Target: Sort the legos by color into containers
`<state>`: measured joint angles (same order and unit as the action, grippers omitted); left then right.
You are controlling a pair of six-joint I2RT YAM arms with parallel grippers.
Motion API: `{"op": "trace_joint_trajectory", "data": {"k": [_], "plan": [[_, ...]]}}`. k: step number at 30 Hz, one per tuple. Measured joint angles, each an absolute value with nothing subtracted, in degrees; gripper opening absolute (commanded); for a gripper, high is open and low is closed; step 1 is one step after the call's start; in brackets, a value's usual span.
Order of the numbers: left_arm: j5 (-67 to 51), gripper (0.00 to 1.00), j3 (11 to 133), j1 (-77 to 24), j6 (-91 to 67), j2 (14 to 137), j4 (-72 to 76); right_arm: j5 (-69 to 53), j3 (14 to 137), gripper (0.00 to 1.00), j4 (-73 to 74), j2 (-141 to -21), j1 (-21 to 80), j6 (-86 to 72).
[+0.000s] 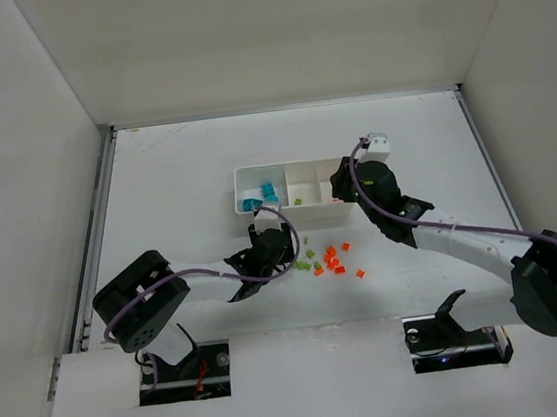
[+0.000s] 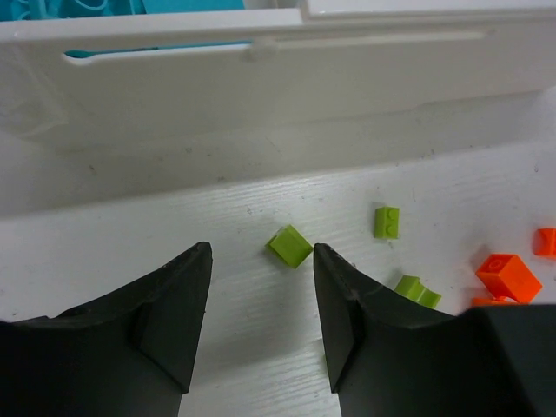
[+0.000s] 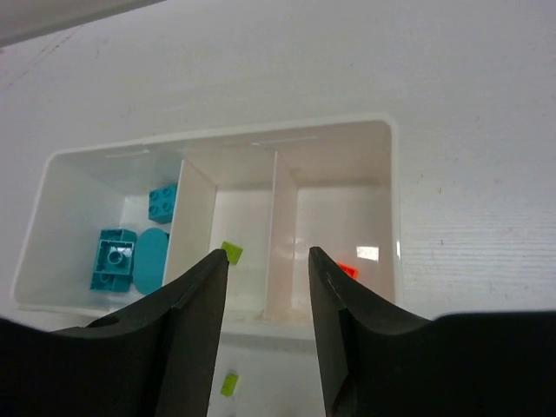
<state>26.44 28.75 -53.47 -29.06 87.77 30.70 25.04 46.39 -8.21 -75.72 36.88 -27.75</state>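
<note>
Here both pincers stand open and hold nothing. The left gripper point(image 2: 261, 261) hangs low over the table point(image 1: 175, 180), fingers wide apart, just in front of the near wall of the white tray point(image 2: 261, 78). A loose green brick point(image 2: 290, 246) lies on the table just ahead of the gap. It sits close beside the right finger, and whether it touches is hard to tell. Other green bricks point(image 2: 387, 221) lie to its right, and past them some orange bricks point(image 2: 508, 276), all scattered on the table near the tray. The right gripper point(image 3: 268, 261) hovers above the tray with its fingers parted, over the right compartment. Teal bricks point(image 3: 113, 258) lie in the left compartment, a small green piece point(image 3: 231, 253) in the middle one, and a small orange piece point(image 3: 347, 271) in the right one.
</note>
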Motion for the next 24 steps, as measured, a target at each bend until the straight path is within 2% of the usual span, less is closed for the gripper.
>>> {"op": "trace_joint_trajectory", "data": {"k": [5,13,20,24], "plan": [[26.44,0.44,29.63,-54.48,-29.30,88.86,31.14,25.34,38.81,0.42,-8.64,-68.90,39.55,-29.95],[26.65,0.43,31.16,-55.00,-29.58,91.48,31.83,26.41,28.58,0.45,-7.68,-66.48,47.13,-35.16],[27.00,0.24,32.05,-54.94,-29.67,92.77,32.01,26.94,26.39,0.49,-5.87,-66.72,49.25,-39.29],[27.03,0.20,32.32,-54.96,-29.65,92.90,31.92,27.42,26.41,0.49,-4.78,-69.69,50.00,-40.95]]}}
